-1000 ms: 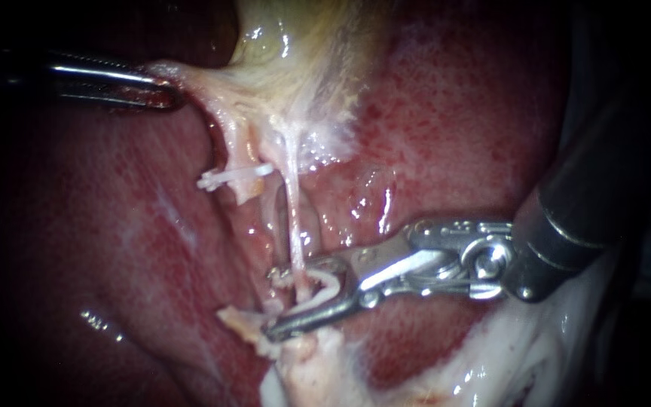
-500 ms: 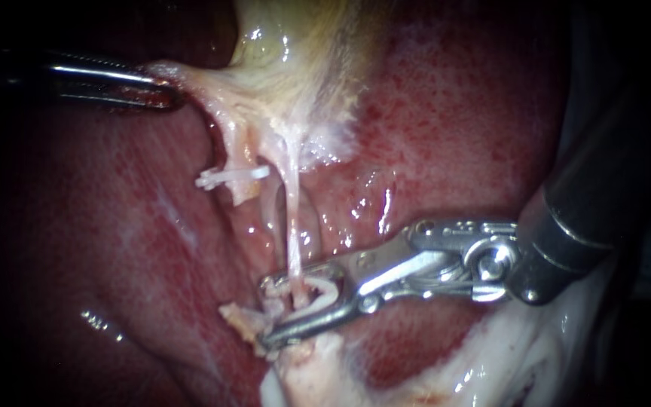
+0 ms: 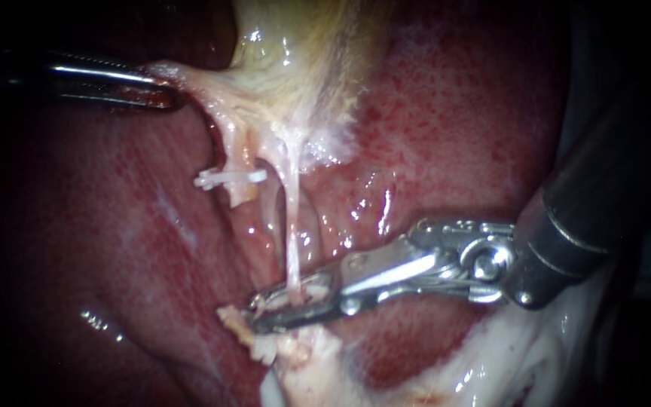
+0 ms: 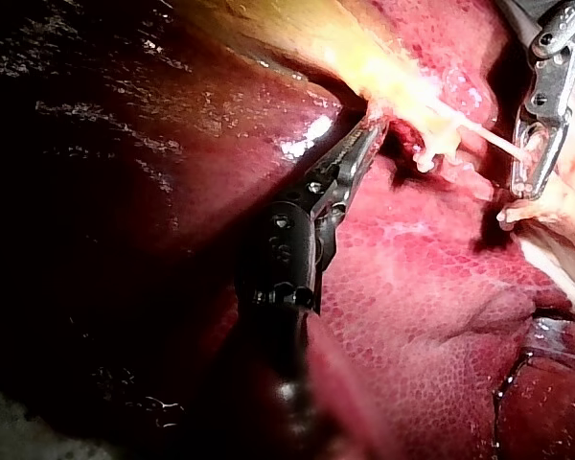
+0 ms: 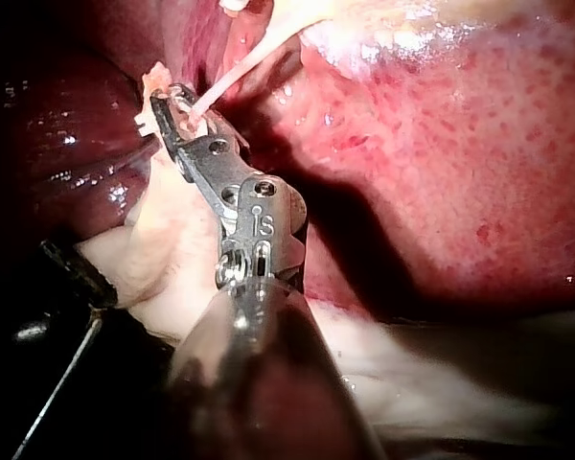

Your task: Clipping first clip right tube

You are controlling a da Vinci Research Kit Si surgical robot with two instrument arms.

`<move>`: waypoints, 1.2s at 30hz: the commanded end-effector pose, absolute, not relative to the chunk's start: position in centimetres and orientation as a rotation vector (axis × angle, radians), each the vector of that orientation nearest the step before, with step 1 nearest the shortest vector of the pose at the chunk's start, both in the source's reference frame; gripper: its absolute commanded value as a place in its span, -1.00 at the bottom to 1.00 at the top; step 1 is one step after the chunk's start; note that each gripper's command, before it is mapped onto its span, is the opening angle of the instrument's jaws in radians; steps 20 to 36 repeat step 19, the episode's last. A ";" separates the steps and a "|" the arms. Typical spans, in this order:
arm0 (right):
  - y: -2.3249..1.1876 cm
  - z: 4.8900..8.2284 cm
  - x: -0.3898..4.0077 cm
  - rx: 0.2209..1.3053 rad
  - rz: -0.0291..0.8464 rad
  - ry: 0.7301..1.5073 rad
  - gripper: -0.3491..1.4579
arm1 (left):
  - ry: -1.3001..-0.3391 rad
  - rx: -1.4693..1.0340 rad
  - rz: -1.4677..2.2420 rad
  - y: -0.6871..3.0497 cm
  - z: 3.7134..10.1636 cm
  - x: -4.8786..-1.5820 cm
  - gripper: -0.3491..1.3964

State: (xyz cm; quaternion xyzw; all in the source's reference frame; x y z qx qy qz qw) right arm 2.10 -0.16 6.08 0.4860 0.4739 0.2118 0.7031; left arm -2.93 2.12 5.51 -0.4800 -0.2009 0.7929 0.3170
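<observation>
The liver [image 3: 453,113] looks speckled red, gallbladder [image 3: 295,53] yellowish, clip [image 3: 231,178] white, right tube [image 3: 293,249] perhaps pale pink.

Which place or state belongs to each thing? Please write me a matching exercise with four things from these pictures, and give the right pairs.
Things:
1. left instrument
2. right instrument
3. white clip
4. liver

Places or states:
A. lies across the left tube
B. red and mottled, around the tubes
C. jaws closing around the right tube
D. jaws shut on the pale edge of the gallbladder

Pairs: 1-D, 2-C, 3-A, 4-B.
</observation>
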 end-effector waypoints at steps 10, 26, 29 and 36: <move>-0.18 6.11 2.04 1.071 0.540 1.023 -1.00 | -0.528 -1.263 2.087 2.12 5.51 -2.92 -1.00; -0.21 6.16 2.03 1.068 0.538 1.023 -1.00 | -0.528 -1.263 2.087 2.12 5.52 -2.92 -1.00; -0.21 6.16 2.03 1.068 0.538 1.023 -1.00 | -0.528 -1.263 2.087 2.12 5.52 -2.92 -1.00; -0.21 6.16 2.03 1.068 0.538 1.023 -1.00 | -0.528 -1.263 2.087 2.12 5.52 -2.92 -1.00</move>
